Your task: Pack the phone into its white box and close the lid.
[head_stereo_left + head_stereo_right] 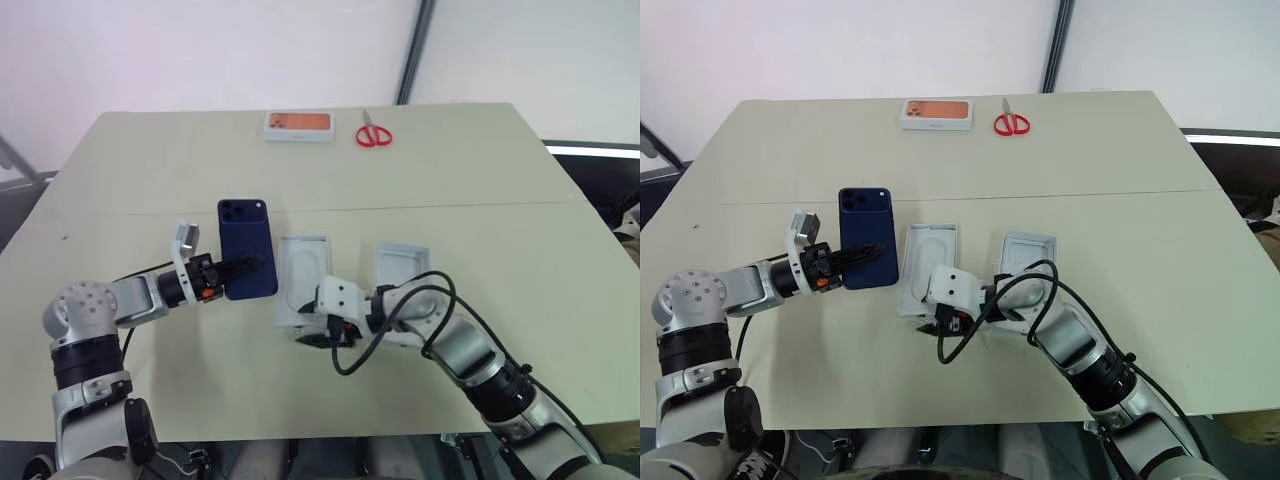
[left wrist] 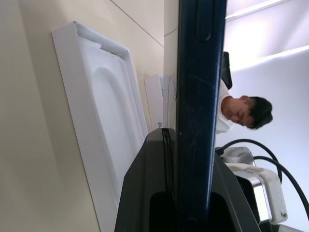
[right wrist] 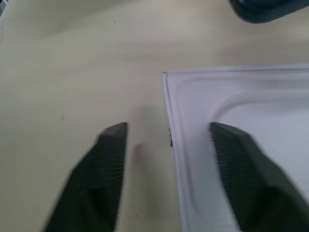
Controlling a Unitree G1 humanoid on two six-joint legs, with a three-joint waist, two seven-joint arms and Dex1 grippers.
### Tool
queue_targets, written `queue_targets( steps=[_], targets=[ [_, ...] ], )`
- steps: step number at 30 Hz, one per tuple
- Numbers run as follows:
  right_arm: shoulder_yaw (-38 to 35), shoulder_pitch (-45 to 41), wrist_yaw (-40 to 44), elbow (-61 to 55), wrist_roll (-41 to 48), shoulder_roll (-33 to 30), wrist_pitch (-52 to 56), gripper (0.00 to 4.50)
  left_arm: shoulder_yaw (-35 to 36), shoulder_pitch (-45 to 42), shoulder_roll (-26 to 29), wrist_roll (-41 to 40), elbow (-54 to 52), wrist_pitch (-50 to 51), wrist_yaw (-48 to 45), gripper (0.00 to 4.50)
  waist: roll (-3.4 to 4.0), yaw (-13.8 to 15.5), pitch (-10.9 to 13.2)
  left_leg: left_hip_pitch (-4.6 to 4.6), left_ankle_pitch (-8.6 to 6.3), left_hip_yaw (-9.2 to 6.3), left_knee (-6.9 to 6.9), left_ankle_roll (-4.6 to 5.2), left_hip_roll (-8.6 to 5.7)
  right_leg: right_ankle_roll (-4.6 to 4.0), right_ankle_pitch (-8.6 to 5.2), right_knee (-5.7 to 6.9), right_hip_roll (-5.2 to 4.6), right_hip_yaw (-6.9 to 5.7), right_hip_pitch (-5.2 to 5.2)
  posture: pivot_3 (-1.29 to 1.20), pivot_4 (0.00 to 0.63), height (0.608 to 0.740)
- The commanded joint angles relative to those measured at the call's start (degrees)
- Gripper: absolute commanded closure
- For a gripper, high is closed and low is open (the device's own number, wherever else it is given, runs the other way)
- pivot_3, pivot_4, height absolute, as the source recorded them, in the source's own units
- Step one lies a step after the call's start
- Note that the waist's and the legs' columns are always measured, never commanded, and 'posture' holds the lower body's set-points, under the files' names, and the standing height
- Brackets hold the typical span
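Above table [image 1: 480,180], phone [image 1: 247,248] in left hand [image 1: 232,271]

One phone [image 1: 247,248], one scissors [image 1: 374,132], perhaps three white boxes [image 1: 303,281].

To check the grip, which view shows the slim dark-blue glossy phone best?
The left eye view: the phone's whole back and camera cluster, pinched by the left gripper. The left wrist view gives only its edge; the right wrist view, a corner.

Bright even light, soft shadows, R wrist view blurry, glare behind L wrist view.
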Motion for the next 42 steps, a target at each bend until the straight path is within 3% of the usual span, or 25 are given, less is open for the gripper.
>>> queue_targets(
  steps=[1, 14, 18, 21, 24, 32, 33, 34, 39, 42],
  targets=[
    [-0.2, -0.7, 0.9, -1.1, 1.6, -0.5, 1.0, 1.24, 0.8, -0.7, 0.7, -1.5, -0.8, -0.7, -0.5, 4.5, 0.0, 0.0, 0.0, 0.0, 0.0, -0.01, 0.0, 0.0, 0.0, 0.0, 0.0, 0.0, 0.0, 0.0, 0.0, 0.0, 0.15, 0.74],
    [-5.1, -5.2, 0.9, -2.4, 5.7, -2.1, 3.1, 1.24, -1.0, 1.0, -0.4, -2.5, -3.4, 1.9, -0.7, 4.5, -0.01, 0.1, 0.0, -0.03, 0.0, 0.0, 0.0, 0.0, 0.0, 0.0, 0.0, 0.0, 0.0, 0.0, 0.05, 0.0, 0.15, 0.74],
    [-12.4, -5.4, 0.8, -3.3, 11.8, -2.6, 6.7, 1.24, -1.8, 1.6, -3.3, -2.8, -4.6, 2.0, 0.7, 4.5, -0.01, 0.2, 0.0, -0.03, 0.0, 0.0, 0.01, 0.0, -0.02, 0.0, 0.0, 0.0, -0.03, 0.0, 0.08, 0.0, 0.15, 0.74],
    [-16.9, -4.7, 1.2, -0.5, 12.9, -6.3, 6.1, 1.24, -1.8, 1.1, -6.3, -2.8, -4.2, 2.5, 2.6, 4.5, -0.06, 0.5, 0.0, -0.03, -0.01, -0.01, 0.05, 0.02, -0.05, 0.0, 0.0, -0.01, -0.06, -0.02, 0.11, 0.0, 0.15, 0.74],
    [-17.8, -3.9, 0.9, 1.8, 12.2, -8.9, 3.9, 1.24, -3.7, 1.2, -8.0, -1.0, -3.3, 1.7, 3.6, 4.5, -0.11, 0.3, 0.1, -0.04, -0.02, 0.0, 0.06, 0.04, -0.06, 0.0, 0.0, -0.01, -0.07, -0.03, 0.12, 0.0, 0.15, 0.74],
    [-17.4, -3.7, -1.9, 2.0, 12.3, -8.5, 3.4, 1.24, -8.6, 0.0, -9.9, 1.4, -0.1, -1.0, 3.1, 4.5, -0.11, 0.1, 0.1, -0.05, -0.01, 0.08, 0.03, 0.04, -0.02, 0.0, 0.0, 0.02, -0.04, 0.03, 0.04, 0.0, 0.15, 0.74],
    [-17.2, -3.4, -2.1, 1.8, 12.2, -8.6, 3.3, 1.19, -9.2, 0.0, -10.1, 1.7, -0.5, -1.7, 3.2, 3.48, -0.11, 0.2, 0.1, -0.05, -0.01, 0.07, 0.05, 0.04, -0.02, 0.0, 0.0, 0.02, -0.03, 0.03, 0.06, 0.0, 0.15, 0.74],
    [-17.2, -3.3, -2.3, 1.6, 12.2, -8.6, 3.3, 1.19, -9.0, -0.3, -10.2, 1.6, -0.6, -1.8, 3.5, 3.21, -0.11, 0.3, 0.1, -0.05, -0.01, 0.07, 0.06, 0.04, -0.02, 0.0, 0.0, 0.02, -0.04, 0.03, 0.06, 0.0, 0.15, 0.74],
    [-17.4, -2.6, -3.1, 1.5, 12.5, -9.1, 3.2, 1.19, -9.4, -0.5, -9.3, 1.8, -0.4, -1.0, 3.7, 0.87, -0.11, 0.2, 0.1, -0.03, -0.01, 0.06, 0.09, 0.04, -0.03, 0.01, 0.01, 0.02, -0.04, 0.01, 0.11, 0.0, 0.15, 0.74],
    [-17.1, -2.7, -3.4, 1.9, 12.4, -8.8, 2.9, 1.19, -9.5, -0.8, -9.0, 1.6, -0.8, -0.6, 3.7, 0.87, -0.1, 0.1, 0.1, -0.03, -0.01, 0.06, 0.07, 0.04, -0.03, 0.01, 0.01, 0.02, -0.03, 0.01, 0.1, 0.0, 0.15, 0.74]
  ],
)
